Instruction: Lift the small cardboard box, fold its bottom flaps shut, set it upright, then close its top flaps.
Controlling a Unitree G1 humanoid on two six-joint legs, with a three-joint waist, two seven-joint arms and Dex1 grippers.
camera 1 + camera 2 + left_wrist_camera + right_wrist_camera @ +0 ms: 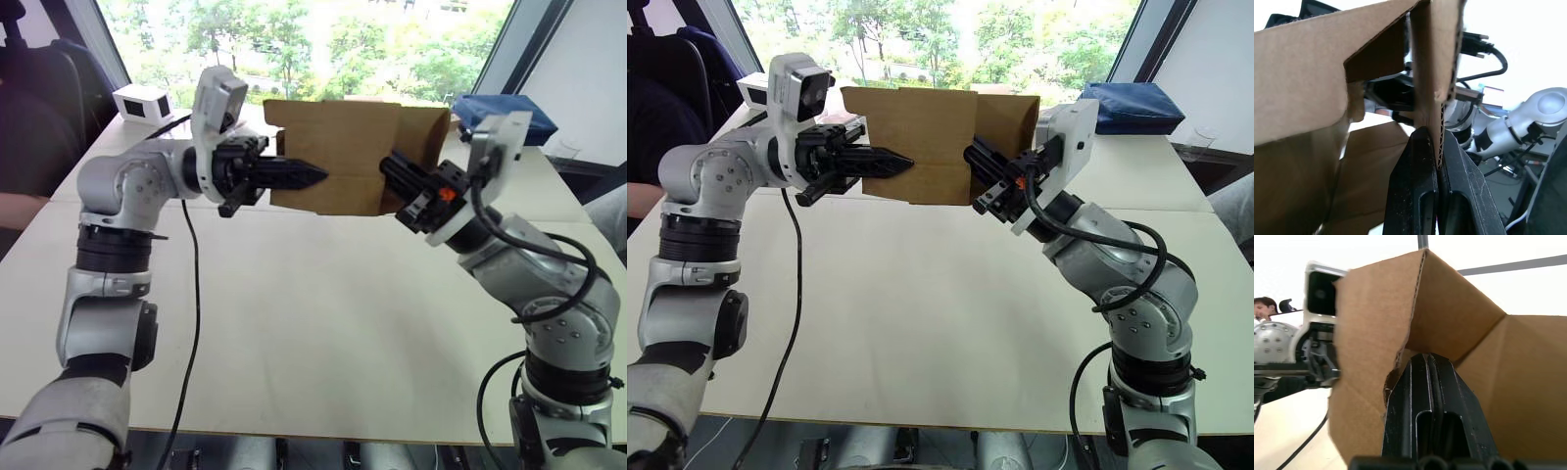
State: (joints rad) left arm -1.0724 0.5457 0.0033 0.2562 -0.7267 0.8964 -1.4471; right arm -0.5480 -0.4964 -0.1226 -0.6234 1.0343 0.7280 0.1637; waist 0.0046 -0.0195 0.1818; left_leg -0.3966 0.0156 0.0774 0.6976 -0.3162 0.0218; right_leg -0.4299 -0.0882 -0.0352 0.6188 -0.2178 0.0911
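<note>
My right gripper (394, 174) fingertips are in front of the small cardboard box (338, 157). The box's far side and underside can't be seen from my head views.

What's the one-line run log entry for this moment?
small cardboard box: lifted off table | left gripper: shut on box panel | right gripper: shut, against box | flaps: unfolded

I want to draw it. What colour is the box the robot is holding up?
Plain brown, no print. The small cardboard box shows best in the left eye view.
</note>
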